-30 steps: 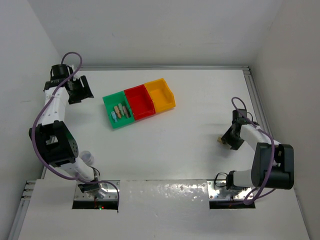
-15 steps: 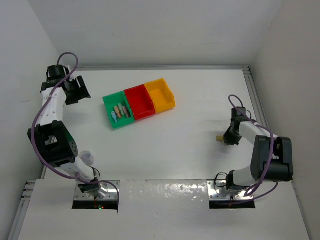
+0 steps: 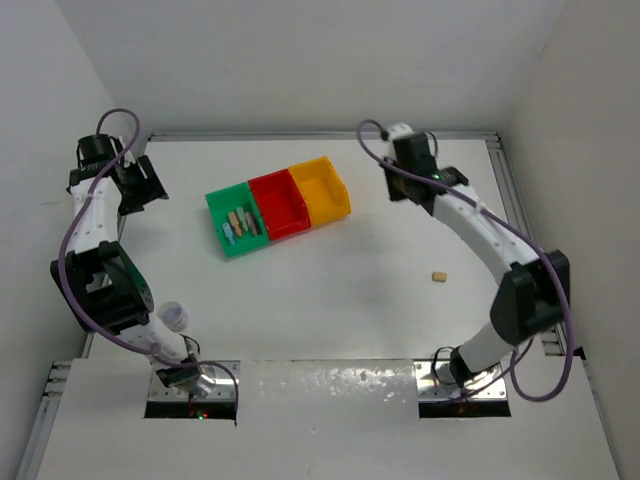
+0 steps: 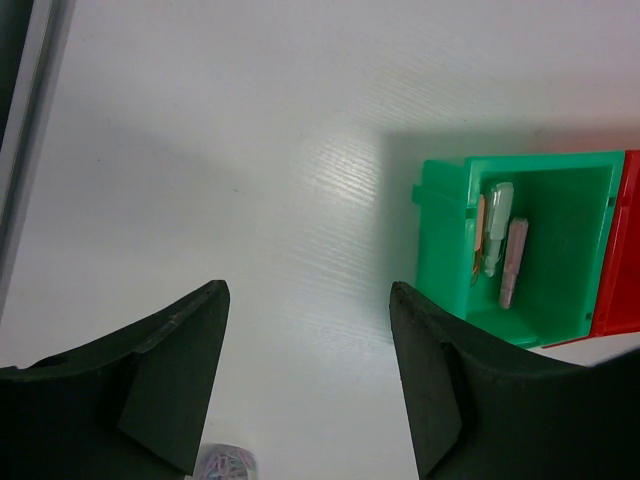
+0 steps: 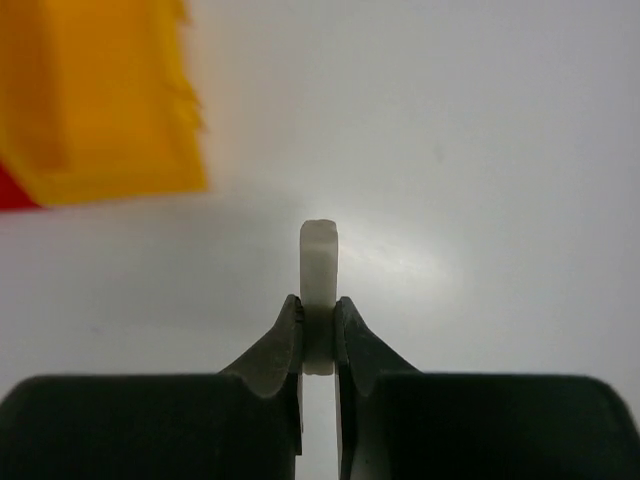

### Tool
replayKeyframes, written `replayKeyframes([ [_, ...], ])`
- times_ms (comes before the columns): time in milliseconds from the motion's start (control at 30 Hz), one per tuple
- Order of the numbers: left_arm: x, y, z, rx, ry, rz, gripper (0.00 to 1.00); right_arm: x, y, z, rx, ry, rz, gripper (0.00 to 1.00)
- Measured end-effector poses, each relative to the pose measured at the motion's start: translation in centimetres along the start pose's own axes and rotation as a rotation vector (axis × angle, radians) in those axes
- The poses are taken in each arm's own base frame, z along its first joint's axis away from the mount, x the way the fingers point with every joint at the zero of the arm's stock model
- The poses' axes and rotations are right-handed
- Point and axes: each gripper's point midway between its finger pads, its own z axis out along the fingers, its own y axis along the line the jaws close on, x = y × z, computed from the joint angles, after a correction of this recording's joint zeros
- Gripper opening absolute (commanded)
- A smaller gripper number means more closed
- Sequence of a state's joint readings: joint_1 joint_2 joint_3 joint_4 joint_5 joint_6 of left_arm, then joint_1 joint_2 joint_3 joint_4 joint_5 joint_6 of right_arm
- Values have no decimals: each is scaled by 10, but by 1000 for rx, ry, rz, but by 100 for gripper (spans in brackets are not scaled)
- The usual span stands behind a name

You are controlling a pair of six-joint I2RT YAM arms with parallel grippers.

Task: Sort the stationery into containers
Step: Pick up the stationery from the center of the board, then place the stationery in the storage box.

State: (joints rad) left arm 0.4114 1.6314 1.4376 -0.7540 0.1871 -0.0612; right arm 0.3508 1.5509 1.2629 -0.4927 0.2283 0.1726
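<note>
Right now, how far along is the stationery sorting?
Done: several sticks lie in the green bin. In hand: the right gripper is shut on a small white piece near the yellow bin. Left: a beige block lies on the table, and the left gripper hangs open, holding nothing.

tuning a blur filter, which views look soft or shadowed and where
Right wrist view: the yellow bin is smeared with a jagged edge, while the right hand and the pale piece it pinches are sharp. Left wrist view: crisp, a soft grey shadow on the table along the green bin, the open left hand dark. Top external view: sharp except for the blurred right arm, evenly lit.
</note>
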Motion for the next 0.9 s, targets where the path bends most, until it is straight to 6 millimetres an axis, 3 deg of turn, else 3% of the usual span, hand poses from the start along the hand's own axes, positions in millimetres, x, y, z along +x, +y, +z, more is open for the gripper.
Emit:
replayKeyframes([
  [67, 0, 2, 0, -3, 0, -4, 63, -61, 41, 6, -85, -109, -98, 0],
  [133, 0, 4, 0, -5, -1, -6, 63, -106, 81, 15, -152, -192, -166, 0],
  [200, 4, 7, 0, -11, 5, -10, 63, -130, 111, 34, -193, -228, -209, 0],
  [267, 8, 12, -1, -20, 13, -16, 63, -137, 134, 61, -213, -219, -244, 0],
  [400, 16, 26, 1, -41, 30, -41, 63, -119, 165, 115, -226, -167, -300, 0],
  [533, 26, 34, 3, -53, 57, -57, 63, -77, 183, 153, -234, -86, -342, 0],
  [633, 29, 35, 3, -53, 65, -50, 63, -54, 187, 166, -224, -45, -352, 0],
  [733, 29, 35, 3, -54, 67, -46, 63, -51, 188, 171, -197, -46, -340, 10],
  [900, 30, 36, 3, -55, 69, -48, 63, -56, 189, 174, -180, -69, -310, 37],
])
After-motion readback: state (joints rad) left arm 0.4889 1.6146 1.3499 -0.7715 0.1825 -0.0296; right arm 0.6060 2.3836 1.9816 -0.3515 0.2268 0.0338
